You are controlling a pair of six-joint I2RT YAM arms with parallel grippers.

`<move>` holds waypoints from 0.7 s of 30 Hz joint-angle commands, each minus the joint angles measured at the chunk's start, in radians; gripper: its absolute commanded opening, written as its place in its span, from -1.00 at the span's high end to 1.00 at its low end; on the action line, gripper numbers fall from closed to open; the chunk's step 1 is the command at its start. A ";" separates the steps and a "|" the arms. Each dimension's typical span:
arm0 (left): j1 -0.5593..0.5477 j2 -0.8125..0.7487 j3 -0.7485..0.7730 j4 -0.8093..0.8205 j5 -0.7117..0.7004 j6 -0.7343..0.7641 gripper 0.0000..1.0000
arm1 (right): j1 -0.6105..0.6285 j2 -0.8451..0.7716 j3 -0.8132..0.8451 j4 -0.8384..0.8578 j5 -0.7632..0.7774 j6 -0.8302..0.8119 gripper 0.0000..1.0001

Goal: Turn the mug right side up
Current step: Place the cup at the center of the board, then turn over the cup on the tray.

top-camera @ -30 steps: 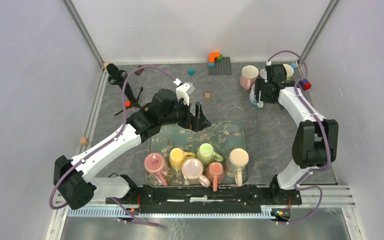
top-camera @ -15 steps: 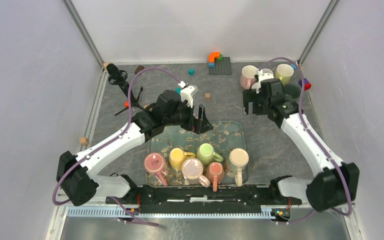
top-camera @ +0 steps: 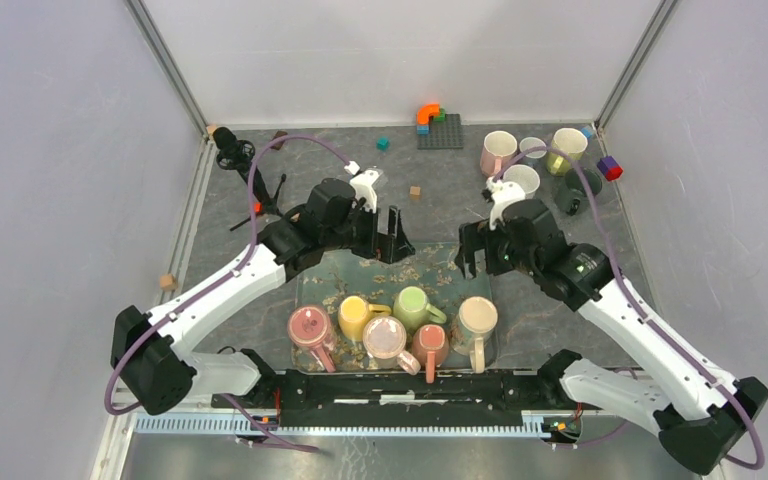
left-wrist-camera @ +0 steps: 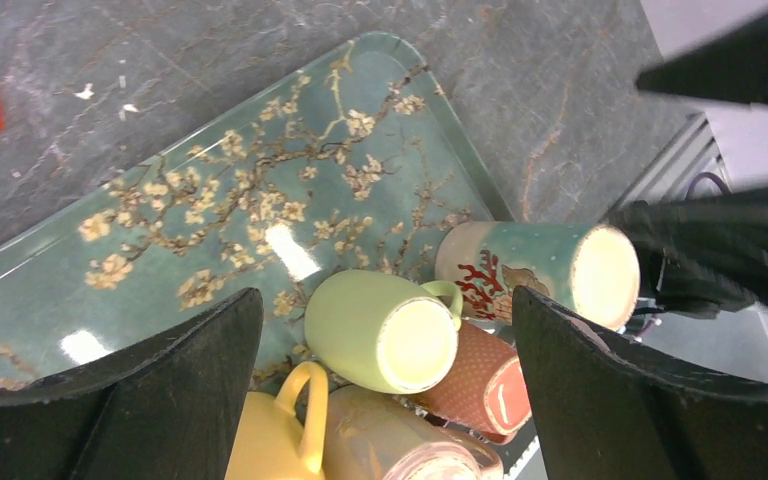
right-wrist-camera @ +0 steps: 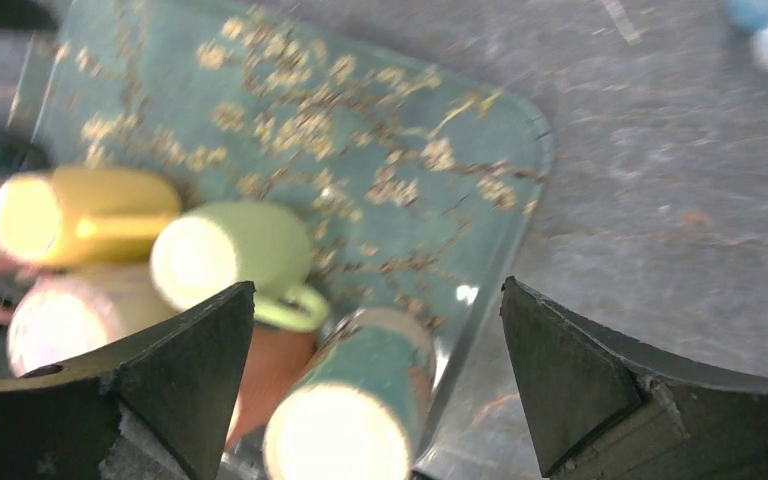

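Right gripper (top-camera: 474, 262): jaws spread wide, nothing held, hovering over the far right edge of the floral tray (top-camera: 430, 268). Left gripper (top-camera: 396, 246): likewise spread and empty, over the tray's far edge.

Step judged: approach, with no mug yet engaged. The next move calls for a descent onto one mug body, a firm close, then a wrist roll.

Count: six inverted mugs (top-camera: 413, 303) clustered on the tray's near half, and five upright mugs (top-camera: 498, 152) at the table's far right corner.
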 commanded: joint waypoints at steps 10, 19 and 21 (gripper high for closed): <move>0.042 -0.041 0.054 -0.061 -0.055 0.032 -0.99 | 0.351 -0.019 0.144 -0.384 0.192 0.202 -0.96; 0.048 -0.027 0.048 -0.059 -0.046 0.042 -0.99 | 0.438 -0.056 0.117 -0.507 0.164 0.280 -0.96; 0.050 -0.020 0.050 -0.053 -0.039 0.040 -0.99 | 0.451 -0.068 0.114 -0.527 0.160 0.296 -0.96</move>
